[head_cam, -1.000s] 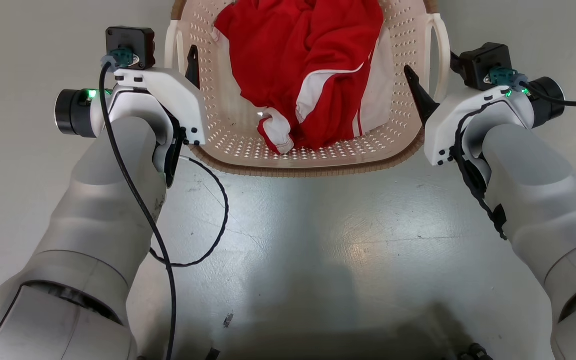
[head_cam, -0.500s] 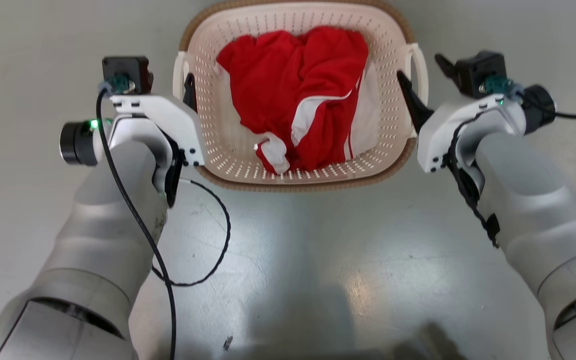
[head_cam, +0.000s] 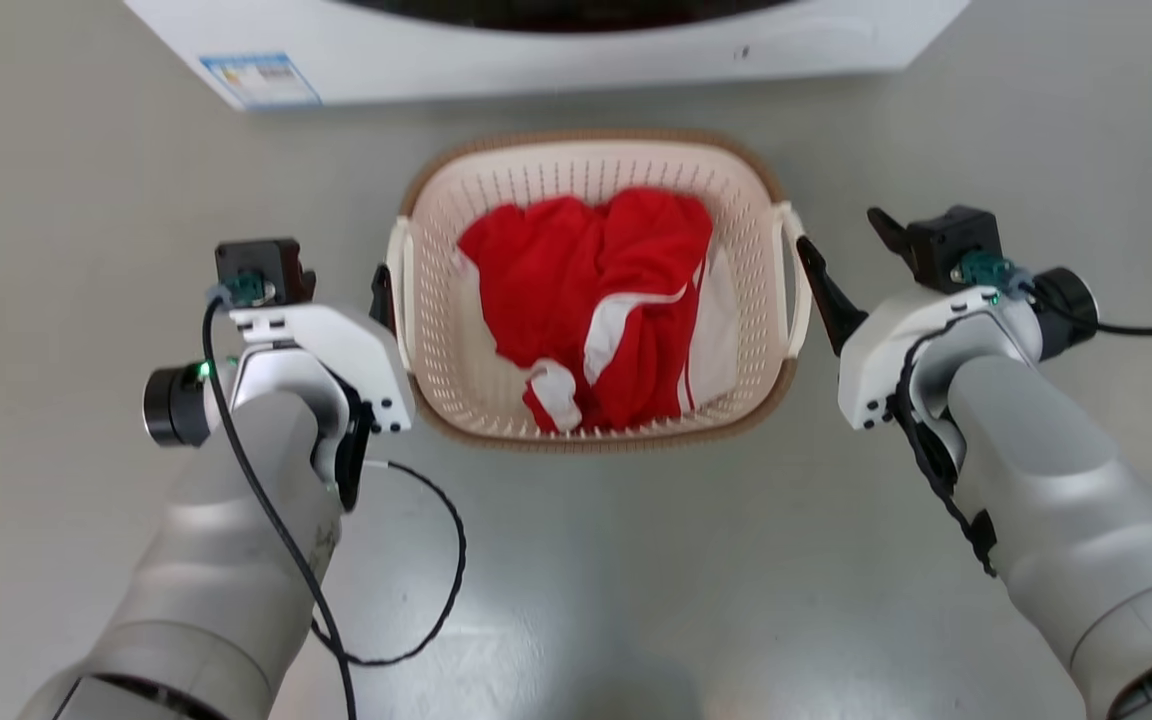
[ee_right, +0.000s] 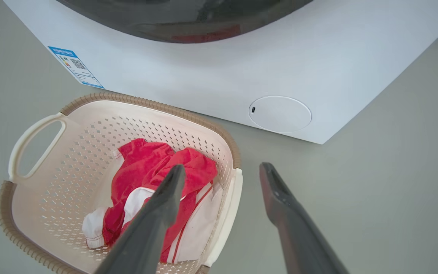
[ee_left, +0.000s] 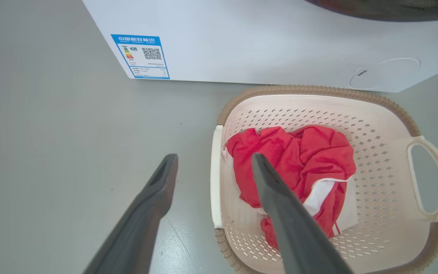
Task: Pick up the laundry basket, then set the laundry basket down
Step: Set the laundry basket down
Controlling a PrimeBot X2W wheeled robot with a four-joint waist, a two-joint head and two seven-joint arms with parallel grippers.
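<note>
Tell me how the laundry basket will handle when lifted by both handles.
The laundry basket looks like rigid perforated plastic, so probably stiff and light. The loose red garment may slide if it tilts. Thin loop handles could flex slightly.

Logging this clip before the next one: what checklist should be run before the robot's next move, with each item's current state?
1. Left gripper open, raised off the left handle: ok.
2. Right gripper open, raised off the right handle: ok.
3. Fingers clear of both handles: ok.
4. Laundry basket upright on the floor: ok.
5. Red garment fully inside the basket: ok.
6. Basket apart from the washing machine: ok.
</note>
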